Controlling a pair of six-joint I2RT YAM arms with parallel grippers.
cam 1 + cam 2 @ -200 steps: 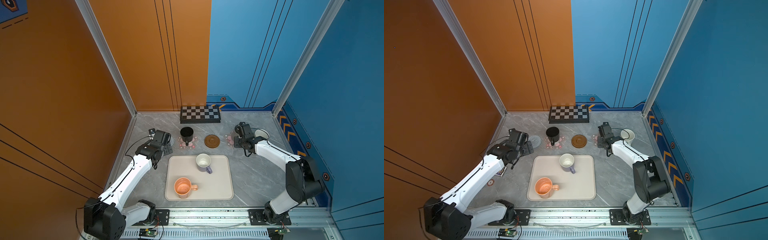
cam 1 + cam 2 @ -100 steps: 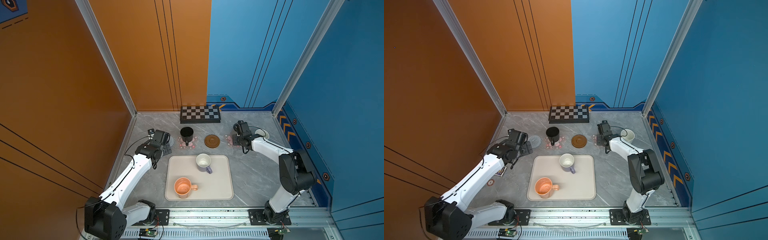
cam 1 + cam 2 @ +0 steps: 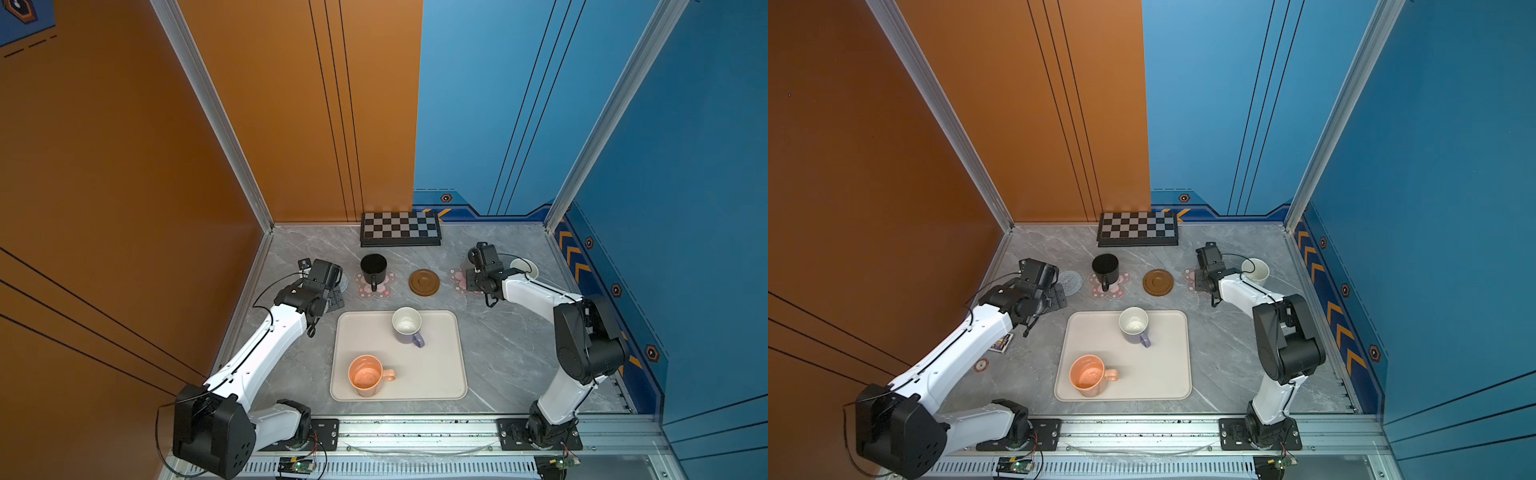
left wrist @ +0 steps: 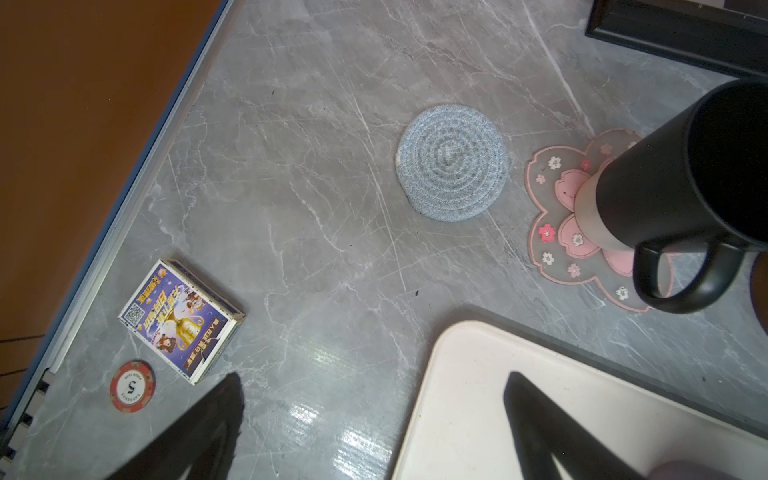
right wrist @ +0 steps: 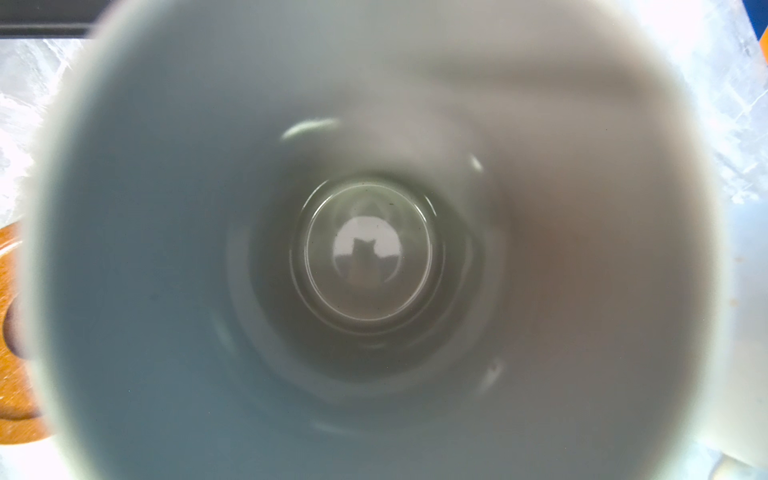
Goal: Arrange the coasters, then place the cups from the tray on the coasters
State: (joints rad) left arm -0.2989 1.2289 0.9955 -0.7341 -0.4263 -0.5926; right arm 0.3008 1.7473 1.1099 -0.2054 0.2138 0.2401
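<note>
Resting on the tray [image 3: 436, 376] are the lavender cup [image 3: 406, 327] and orange cup [image 3: 365, 376].

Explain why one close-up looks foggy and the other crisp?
Right wrist view: the grey cup fills the frame, too close to focus, the table at the edges washed out. Left wrist view: sharp, with glare on the table near the tray.

The red poker chip [image 4: 132, 386] bears a "5"; print on the card box [image 4: 181, 321] is unreadable.
</note>
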